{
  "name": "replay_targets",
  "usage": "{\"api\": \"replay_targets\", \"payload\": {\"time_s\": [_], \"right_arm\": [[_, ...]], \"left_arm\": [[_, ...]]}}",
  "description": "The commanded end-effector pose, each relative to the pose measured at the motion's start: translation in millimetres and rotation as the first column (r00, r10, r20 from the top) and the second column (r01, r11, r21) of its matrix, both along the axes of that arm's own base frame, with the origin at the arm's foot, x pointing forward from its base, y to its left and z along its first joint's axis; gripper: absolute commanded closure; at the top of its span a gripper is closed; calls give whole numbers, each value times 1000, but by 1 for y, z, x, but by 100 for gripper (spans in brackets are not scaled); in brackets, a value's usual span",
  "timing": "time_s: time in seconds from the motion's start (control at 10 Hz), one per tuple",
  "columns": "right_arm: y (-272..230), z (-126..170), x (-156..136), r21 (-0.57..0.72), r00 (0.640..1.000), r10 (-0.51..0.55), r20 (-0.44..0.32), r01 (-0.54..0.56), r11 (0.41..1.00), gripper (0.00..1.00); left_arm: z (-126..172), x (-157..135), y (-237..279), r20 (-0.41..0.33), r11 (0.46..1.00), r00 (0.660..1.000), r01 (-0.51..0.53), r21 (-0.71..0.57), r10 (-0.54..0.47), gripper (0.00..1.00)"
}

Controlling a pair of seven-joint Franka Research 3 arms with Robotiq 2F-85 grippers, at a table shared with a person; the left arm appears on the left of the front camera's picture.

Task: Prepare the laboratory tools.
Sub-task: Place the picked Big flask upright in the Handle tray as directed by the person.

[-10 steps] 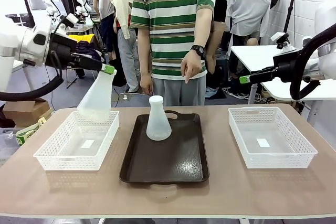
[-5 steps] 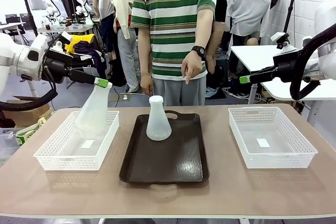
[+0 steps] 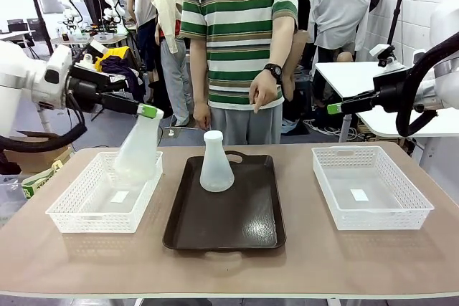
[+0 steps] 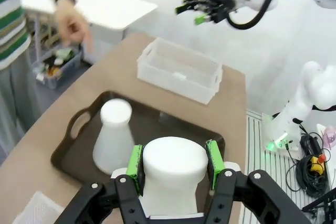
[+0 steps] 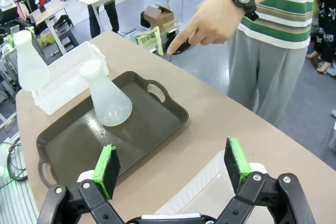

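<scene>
Swinging back toward the tray, the left gripper (image 3: 147, 112) has kept its Erlenmeyer flask (image 3: 136, 154) over the left lattice basket's 2 o'clock corner, tilted, base clear of the floor; its green pads pinch the neck from both sides. Whether the flask is being lifted out or set down, I can't be sure. A second flask (image 3: 216, 164) stands upright at 12 o'clock on the dark brown tray (image 3: 237, 227), unmoved. At 3 o'clock, the right gripper (image 3: 333, 108) hangs spread and empty above the right basket (image 3: 401, 216), as before. A person's hand (image 3: 262, 94) points downward behind the tray.
</scene>
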State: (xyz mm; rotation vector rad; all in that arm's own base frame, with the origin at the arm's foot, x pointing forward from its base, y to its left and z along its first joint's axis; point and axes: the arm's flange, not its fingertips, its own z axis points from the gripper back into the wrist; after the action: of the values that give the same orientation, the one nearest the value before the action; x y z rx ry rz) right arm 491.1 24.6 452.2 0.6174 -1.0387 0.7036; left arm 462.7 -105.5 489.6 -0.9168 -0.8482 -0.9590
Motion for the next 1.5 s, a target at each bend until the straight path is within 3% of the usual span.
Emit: {"api": "replay_targets", "payload": {"time_s": [0.0, 0.1, 0.3, 0.5, 0.7, 1.4], "right_arm": [[0, 2, 1, -10, 1000, -7, -11, 7, 1000, 0], [0, 2, 1, -10, 1000, -7, -11, 7, 1000, 0], [0, 2, 1, -10, 1000, -7, -11, 7, 1000, 0], [0, 2, 1, -10, 1000, -7, -11, 7, 1000, 0], [0, 2, 1, -10, 1000, -7, -11, 7, 1000, 0], [0, 2, 1, -10, 1000, -7, -11, 7, 1000, 0]], "left_arm": [[-23, 5, -40, 186, 978, 968, 188, -86, -170, 100], [-35, 6, -61, 186, 949, 947, 286, -131, -260, 100], [-61, 8, -79, 164, 913, 919, 382, -145, -358, 100], [-80, 9, -93, 167, 897, 915, 395, -199, -366, 100], [-97, 14, -101, 246, 888, 911, 390, -242, -333, 100], [-150, 30, -124, 241, 871, 916, 386, -303, -321, 100]]}}
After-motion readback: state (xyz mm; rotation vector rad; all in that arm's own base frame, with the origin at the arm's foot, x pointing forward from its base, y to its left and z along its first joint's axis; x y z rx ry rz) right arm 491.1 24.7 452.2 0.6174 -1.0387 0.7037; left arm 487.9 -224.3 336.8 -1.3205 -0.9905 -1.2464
